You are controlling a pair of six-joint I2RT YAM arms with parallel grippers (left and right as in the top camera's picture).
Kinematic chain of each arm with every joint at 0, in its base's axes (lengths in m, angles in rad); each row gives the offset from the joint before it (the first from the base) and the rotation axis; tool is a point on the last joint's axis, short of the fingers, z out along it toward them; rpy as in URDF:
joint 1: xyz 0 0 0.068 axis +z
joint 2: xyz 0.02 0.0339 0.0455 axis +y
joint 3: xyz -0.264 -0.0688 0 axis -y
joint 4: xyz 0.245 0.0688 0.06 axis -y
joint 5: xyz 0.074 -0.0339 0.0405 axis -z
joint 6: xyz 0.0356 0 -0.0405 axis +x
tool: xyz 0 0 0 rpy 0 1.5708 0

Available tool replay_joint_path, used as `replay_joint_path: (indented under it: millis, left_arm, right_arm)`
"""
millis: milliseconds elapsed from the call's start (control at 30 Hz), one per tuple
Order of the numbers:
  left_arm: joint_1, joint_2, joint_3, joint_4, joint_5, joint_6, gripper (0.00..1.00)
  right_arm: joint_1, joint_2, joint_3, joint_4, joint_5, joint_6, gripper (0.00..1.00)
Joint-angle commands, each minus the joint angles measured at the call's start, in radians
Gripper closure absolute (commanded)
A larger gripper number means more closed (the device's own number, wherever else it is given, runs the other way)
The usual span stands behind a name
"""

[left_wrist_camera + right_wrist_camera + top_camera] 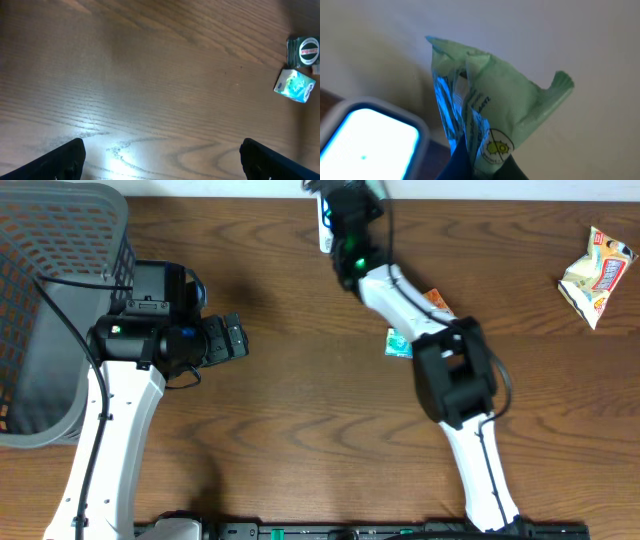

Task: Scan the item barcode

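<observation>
Green packet (492, 92) pinched upright in right tool (481, 164).

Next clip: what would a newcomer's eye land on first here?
The right gripper is raised at the far edge of the table, shut on a crumpled green packet beside a glowing scanner. The left gripper hangs wide open over bare wood next to a grey basket. A yellow snack bag lies alone at the far right.
</observation>
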Motion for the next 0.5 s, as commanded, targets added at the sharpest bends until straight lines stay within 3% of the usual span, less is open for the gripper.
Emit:
replay_joint_path:
  millis: [0,233,467]
  left_arm:
    - [0.005,0.000,0.003,-0.003,-0.006,0.010,0.02]
    - [0.005,0.000,0.003,-0.003,-0.006,0.010,0.03]
    - [0.005,0.000,0.003,-0.003,-0.006,0.010,0.02]
  right_arm:
    - [-0.095,-0.171,0.010,-0.074,0.039,0.072,0.99]
    - [-0.309,-0.217,0.010,-0.468,0.132,0.283,0.99]
    - [-0.534,-0.207,0.010,-0.842,0.073,0.605,0.83]
